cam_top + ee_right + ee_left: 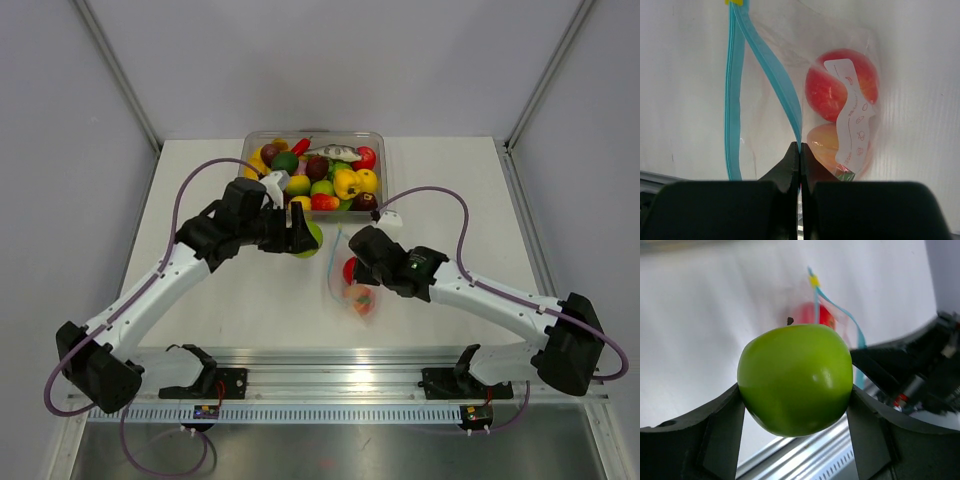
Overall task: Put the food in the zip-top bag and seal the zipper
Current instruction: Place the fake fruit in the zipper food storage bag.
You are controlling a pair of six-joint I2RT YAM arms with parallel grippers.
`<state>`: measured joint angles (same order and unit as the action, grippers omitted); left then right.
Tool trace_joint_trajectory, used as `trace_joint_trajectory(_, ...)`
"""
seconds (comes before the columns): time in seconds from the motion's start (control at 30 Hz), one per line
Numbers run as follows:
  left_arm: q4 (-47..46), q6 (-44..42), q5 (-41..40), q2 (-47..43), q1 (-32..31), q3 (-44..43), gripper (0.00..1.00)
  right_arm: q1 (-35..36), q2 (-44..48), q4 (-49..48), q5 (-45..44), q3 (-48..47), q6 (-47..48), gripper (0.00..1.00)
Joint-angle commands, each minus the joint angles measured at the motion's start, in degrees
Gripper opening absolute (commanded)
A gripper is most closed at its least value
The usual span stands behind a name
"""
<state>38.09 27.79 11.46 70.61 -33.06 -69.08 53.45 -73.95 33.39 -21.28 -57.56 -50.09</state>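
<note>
My left gripper (pixel 303 234) is shut on a bright green apple (pixel 795 379), held above the table just left of the zip-top bag (pixel 356 290); the apple also shows in the top view (pixel 312 240). The clear bag lies on the table with a red round fruit (pixel 832 85) and an orange fruit (pixel 821 144) inside. My right gripper (pixel 800 149) is shut on one side of the teal-blue zipper (pixel 771 65) and holds it away from the other side, so the mouth gapes. In the top view the right gripper (pixel 352 252) sits about midway along the bag.
A rigid clear tub (pixel 376 137) full of several toy fruits and vegetables stands at the back middle of the table, just behind both grippers. A metal rail (pixel 330 372) runs along the near edge. The bag has a white label (pixel 852 117).
</note>
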Motion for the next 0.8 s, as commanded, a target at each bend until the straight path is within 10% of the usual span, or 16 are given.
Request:
trace_joint_trajectory(0.0, -8.0, 3.8, 10.9, -2.6, -1.6, 3.0, 0.45, -0.4, -0.9, -3.9, 0.3, -3.1, 0.0, 0.00)
trace_joint_trajectory(0.77, -20.5, 11.0, 13.8, 13.2, -9.3, 5.7, 0.43, -0.4, 11.3, -4.4, 1.8, 2.9, -2.4, 0.00)
